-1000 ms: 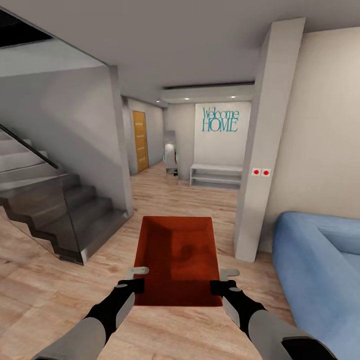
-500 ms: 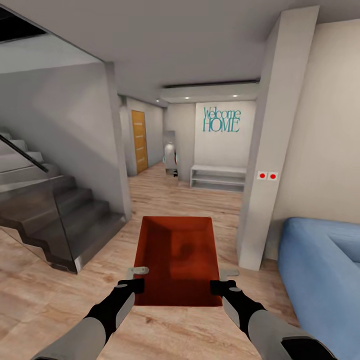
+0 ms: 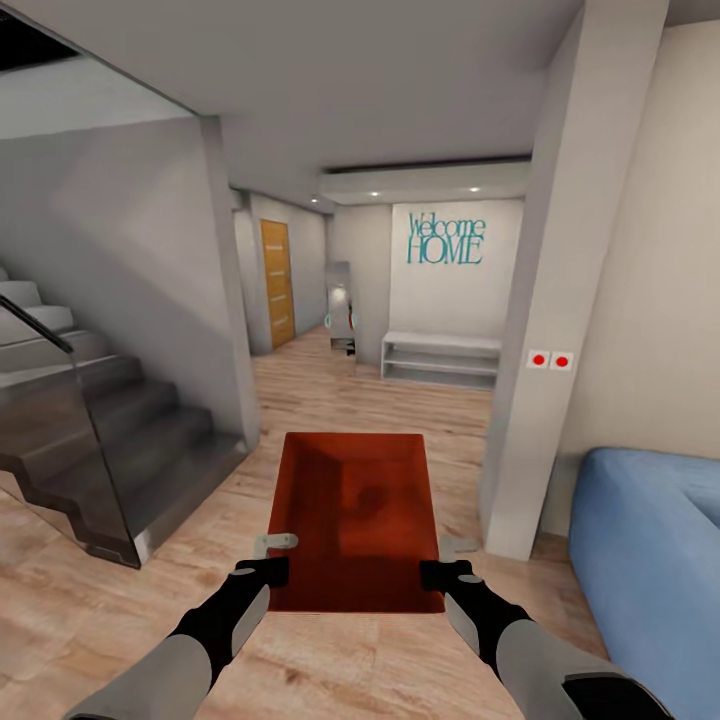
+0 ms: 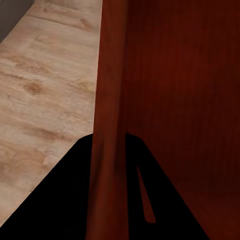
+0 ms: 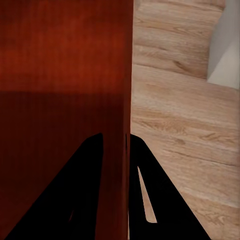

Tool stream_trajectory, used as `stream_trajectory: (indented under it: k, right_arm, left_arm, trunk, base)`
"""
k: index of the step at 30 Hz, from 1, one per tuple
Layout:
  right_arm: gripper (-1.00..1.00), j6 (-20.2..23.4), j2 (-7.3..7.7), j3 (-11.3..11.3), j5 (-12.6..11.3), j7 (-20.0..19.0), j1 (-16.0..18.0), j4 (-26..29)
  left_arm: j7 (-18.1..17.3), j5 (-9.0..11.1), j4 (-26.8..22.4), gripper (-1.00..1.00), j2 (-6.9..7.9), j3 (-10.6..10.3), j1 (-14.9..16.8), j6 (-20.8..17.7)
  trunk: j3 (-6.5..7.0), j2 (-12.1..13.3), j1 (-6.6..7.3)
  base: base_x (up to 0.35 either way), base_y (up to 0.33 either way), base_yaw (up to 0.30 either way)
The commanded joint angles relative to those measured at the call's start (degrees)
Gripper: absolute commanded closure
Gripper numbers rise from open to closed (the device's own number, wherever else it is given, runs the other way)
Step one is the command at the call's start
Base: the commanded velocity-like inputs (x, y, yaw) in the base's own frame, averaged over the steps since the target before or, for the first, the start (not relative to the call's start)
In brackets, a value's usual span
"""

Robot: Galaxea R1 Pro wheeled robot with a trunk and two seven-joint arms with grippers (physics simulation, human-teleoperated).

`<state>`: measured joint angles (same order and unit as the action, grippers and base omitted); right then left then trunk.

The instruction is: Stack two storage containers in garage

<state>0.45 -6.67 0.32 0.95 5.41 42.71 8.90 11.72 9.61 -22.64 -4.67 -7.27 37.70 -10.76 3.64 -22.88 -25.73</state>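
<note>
Camera advanced toward hallway, storage container (image 3: 355, 520) clamped between left end effector (image 3: 272, 552) and right end effector (image 3: 448, 556)

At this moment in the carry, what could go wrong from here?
The storage container hangs only by thin side walls pinched in the left gripper and right gripper, so it might slip or tilt. The pillar and staircase narrow the passage, so the base could clip either.

Orange-red storage container (image 3: 355, 510), blue sofa (image 3: 650, 560), light wood-plank floor (image 3: 90, 600), teal wall lettering (image 3: 446, 240).
</note>
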Motion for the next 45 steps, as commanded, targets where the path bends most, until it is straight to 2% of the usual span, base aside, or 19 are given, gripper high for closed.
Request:
stream_trajectory:
  k: [1, 45]
  right_arm:
    - [1.0, -0.3, -0.01, -1.0, 1.0, 0.0, 0.0, 0.2]
    - [1.0, -0.4, 0.08, -1.0, 1.0, 0.0, 0.0, 0.2]
  left_arm:
    - [0.6, 0.1, 0.1, 1.0, 0.03, 0.7, 0.0, -0.4]
    - [0.6, 0.1, 0.1, 1.0, 0.01, 0.7, 0.0, -0.4]
  trunk:
    - [-0.01, 0.0, -0.05]
    - [-0.01, 0.0, -0.05]
  base:
    - [0.322, 0.0, 0.0]
    - [0.322, 0.0, 0.0]
